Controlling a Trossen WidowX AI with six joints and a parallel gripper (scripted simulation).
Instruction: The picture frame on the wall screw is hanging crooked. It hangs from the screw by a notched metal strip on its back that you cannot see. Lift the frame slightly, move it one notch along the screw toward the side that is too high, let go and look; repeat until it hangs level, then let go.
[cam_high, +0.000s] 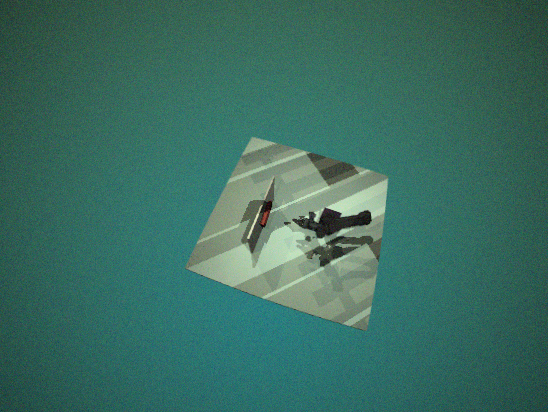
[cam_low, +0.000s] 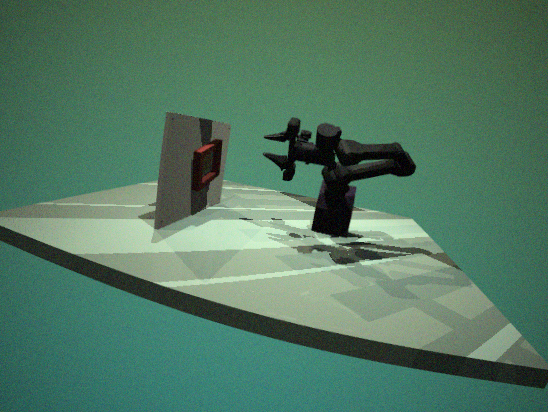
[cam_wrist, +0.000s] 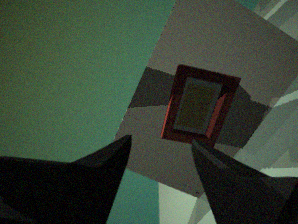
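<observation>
The red picture frame (cam_high: 265, 217) (cam_low: 204, 148) (cam_wrist: 210, 73) hangs on the front of the upright wall panel (cam_high: 270, 192) (cam_low: 177, 165) (cam_wrist: 210, 30). Against the panel's edges it is tilted: seen from the front, its right side is higher than its left. The wrist view is rolled, with the panel's top edge on the left. The screw and the notched strip are hidden behind the frame. My gripper (cam_high: 290, 222) (cam_low: 264, 145) (cam_wrist: 161, 141) is open and empty, its fingers one above the other, well in front of the frame and not touching it.
The panel stands on a pale table (cam_high: 220, 260) (cam_low: 125, 245) crossed by light stripes and dark shadows. The arm's dark base (cam_low: 332, 212) stands on the table to the right of the panel. A wide gap lies between fingertips and panel.
</observation>
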